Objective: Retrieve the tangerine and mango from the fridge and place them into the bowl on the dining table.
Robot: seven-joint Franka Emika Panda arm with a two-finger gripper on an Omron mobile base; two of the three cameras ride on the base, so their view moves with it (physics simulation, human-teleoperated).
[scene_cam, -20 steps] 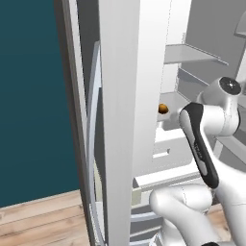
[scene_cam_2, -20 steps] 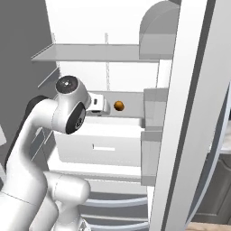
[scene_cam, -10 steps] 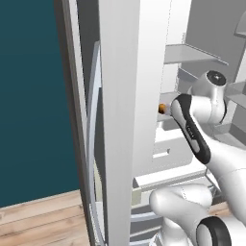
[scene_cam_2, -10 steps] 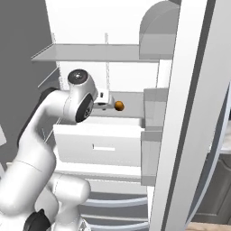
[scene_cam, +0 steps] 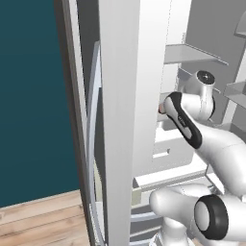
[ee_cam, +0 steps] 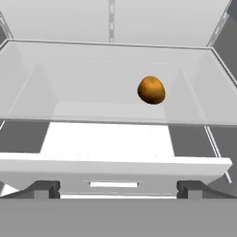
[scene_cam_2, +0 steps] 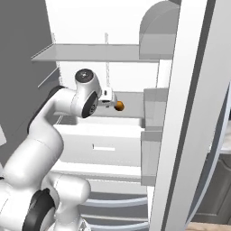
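Nearest the base, a strip of wood floor [scene_cam: 38,216] runs under a teal wall [scene_cam: 29,96], and the fridge's [scene_cam_2: 135,27] open left door [scene_cam: 122,96] stands edge-on in the left base view, its grey handle [scene_cam: 93,144] curving down the near side. The open right door [scene_cam_2: 189,113] fills the right side of the right base view, with translucent bins [scene_cam_2: 155,106] hung on its inner face. The arm [scene_cam_2: 49,135] reaches into the white interior, and the gripper [ee_cam: 118,187] stands with its jaws spread wide and nothing between them, its two dark fingertips [ee_cam: 46,188] well apart at the bottom of the hand view. Just below and ahead of it is a white drawer [scene_cam_2: 103,144] with a slot handle. Above the drawer lies a clear glass shelf [ee_cam: 28,106], and on it, right of the middle and toward the front edge, sits the tangerine [ee_cam: 151,90], a small dark-orange ball; in the right base view it [scene_cam_2: 119,105] shows just past the hand, apart from the fingertips. Higher up a second glass shelf [scene_cam_2: 90,53] spans the compartment, and the white back wall [ee_cam: 162,21] with a vertical rail closes the view.
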